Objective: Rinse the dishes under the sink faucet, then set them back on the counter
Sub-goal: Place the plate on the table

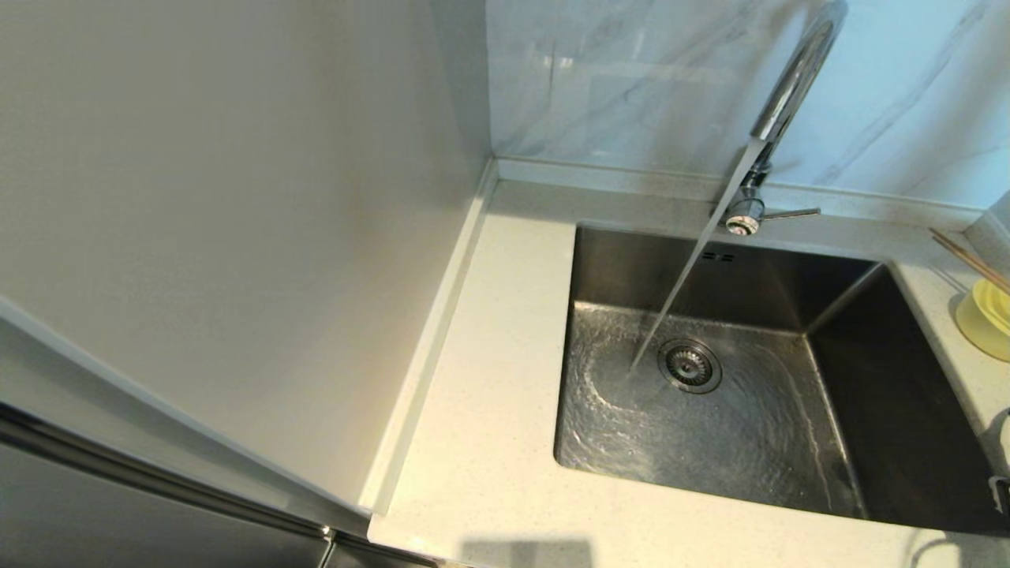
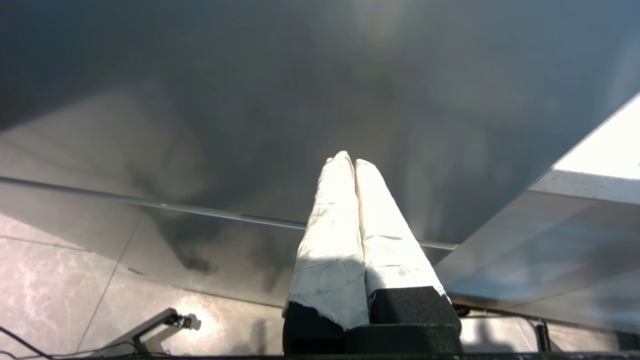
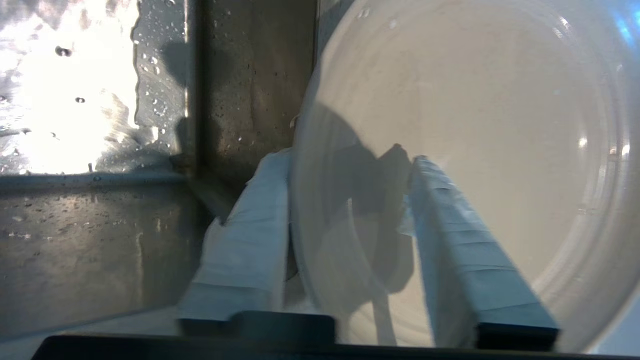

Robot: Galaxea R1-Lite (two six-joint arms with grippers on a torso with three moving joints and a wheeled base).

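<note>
Closest to our right wrist camera, the right hand (image 3: pixel 350 200) straddles the rim of the cream-white plate (image 3: pixel 475 125), one finger each side and parted around it without clamping, beside the wet steel sink wall (image 3: pixel 240 90). Our left hand (image 2: pixel 352 165) is parked with fingers pressed together. At the head view's upper right the faucet (image 1: pixel 789 87) runs into the sink toward the drain strainer (image 1: pixel 689 365), while bowl (image 1: pixel 986 315) and chopsticks (image 1: pixel 970 259) sit at the right edge on the counter (image 1: pixel 489 410).

Right tool (image 3: pixel 350 165) apparently stands parted; left tool (image 2: pixel 352 160) hangs pressed together, parked.
</note>
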